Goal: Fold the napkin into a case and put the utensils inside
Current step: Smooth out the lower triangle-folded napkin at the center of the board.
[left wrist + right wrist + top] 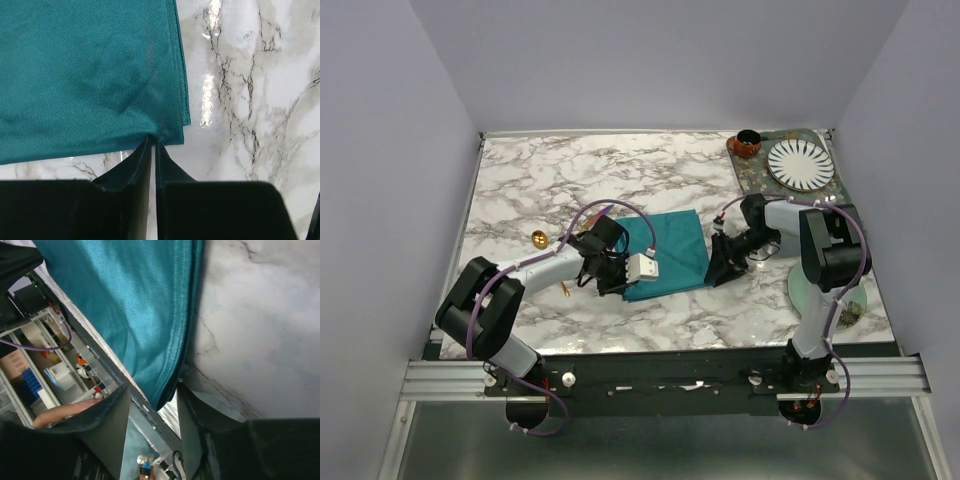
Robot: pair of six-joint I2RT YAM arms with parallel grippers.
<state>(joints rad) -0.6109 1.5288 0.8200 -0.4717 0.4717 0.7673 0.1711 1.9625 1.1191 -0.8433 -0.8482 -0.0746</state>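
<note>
The teal napkin (668, 252) lies folded in a rectangle at the table's middle. My left gripper (620, 288) is at its near left corner. In the left wrist view the gripper (153, 144) has its jaws nearly closed on the napkin's hem (100, 75), and the cloth puckers there. My right gripper (718, 272) is at the near right corner. In the right wrist view the gripper (152, 390) is open, with the napkin's corner (165, 395) between the fingers. A gold utensil's round bowl (539, 238) shows left of the left arm. The purple-rainbow utensil is partly hidden.
A copper-pink stick (566, 290) pokes out under the left arm. A dark mat (755, 175) at the back right holds a striped white plate (800, 163) and a brown cup (747, 145). A pale green saucer (802, 290) lies under the right arm.
</note>
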